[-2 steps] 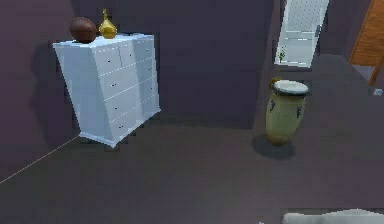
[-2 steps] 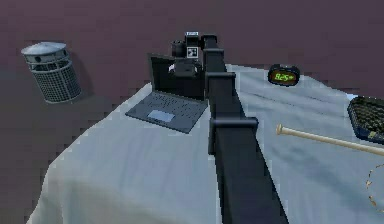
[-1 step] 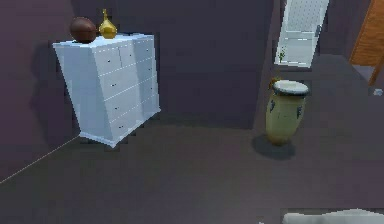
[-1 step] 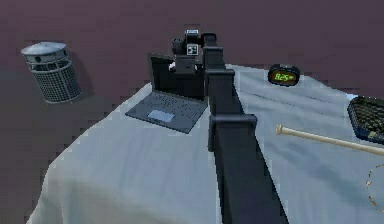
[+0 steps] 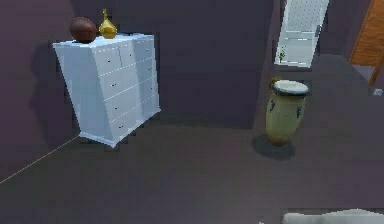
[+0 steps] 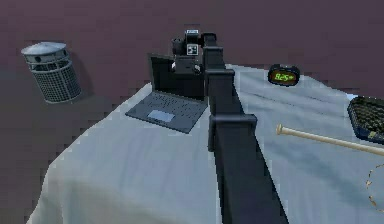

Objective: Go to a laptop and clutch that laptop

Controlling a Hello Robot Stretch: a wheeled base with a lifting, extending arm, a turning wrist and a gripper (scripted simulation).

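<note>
Laptop (image 6: 168, 104) sits with its lid raised on the pale covered surface (image 6: 120, 170), just left of my arm (image 6: 235, 140). I see the gripper (image 6: 184, 60) by the screen's top edge; whether it grips anything, I cannot tell.

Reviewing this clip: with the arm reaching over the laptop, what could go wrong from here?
1. The tool is at the laptop by its upright screen. Gripping there might fold or tip the screen.
2. The laptop lies fairly near the pale surface's edge, so a nudge could push it off.
</note>
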